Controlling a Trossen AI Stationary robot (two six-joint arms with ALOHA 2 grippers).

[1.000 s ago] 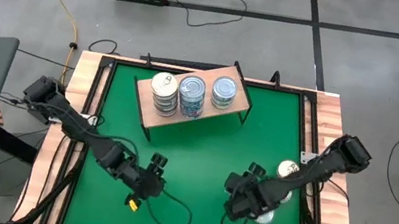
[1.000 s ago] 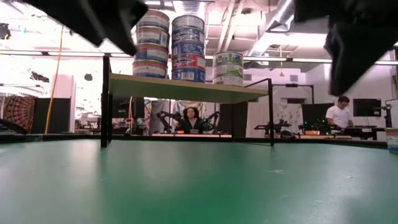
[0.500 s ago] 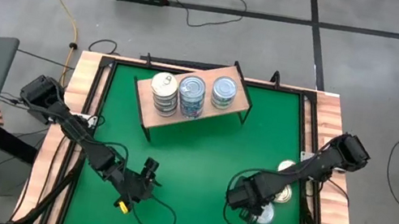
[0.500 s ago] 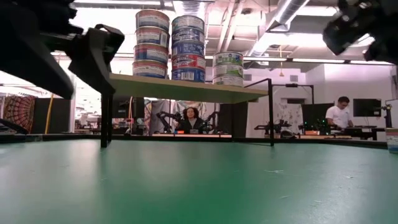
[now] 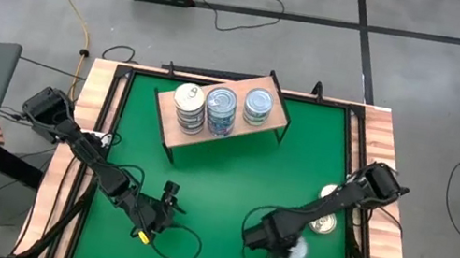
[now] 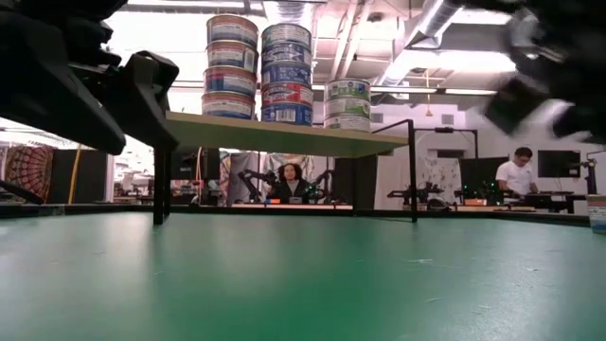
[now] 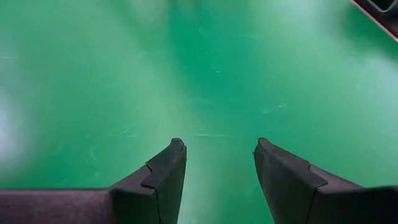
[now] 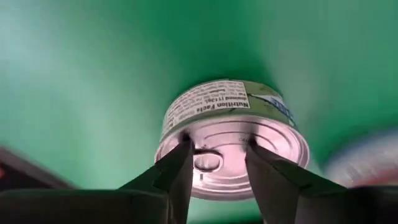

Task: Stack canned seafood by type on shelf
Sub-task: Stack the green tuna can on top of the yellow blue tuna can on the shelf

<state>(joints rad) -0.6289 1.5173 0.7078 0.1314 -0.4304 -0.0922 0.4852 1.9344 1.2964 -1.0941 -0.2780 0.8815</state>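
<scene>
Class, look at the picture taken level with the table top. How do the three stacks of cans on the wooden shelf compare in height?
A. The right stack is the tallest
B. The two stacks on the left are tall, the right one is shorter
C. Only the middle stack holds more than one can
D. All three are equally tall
B: in the low view the left stack and middle stack rise well above the right stack on the shelf.

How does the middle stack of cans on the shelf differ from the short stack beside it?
The middle stack rises well above the short stack, holding more cans. The middle stack's labels are blue with some red; the short stack's are green and white. Both stand upright on the shelf.
</scene>
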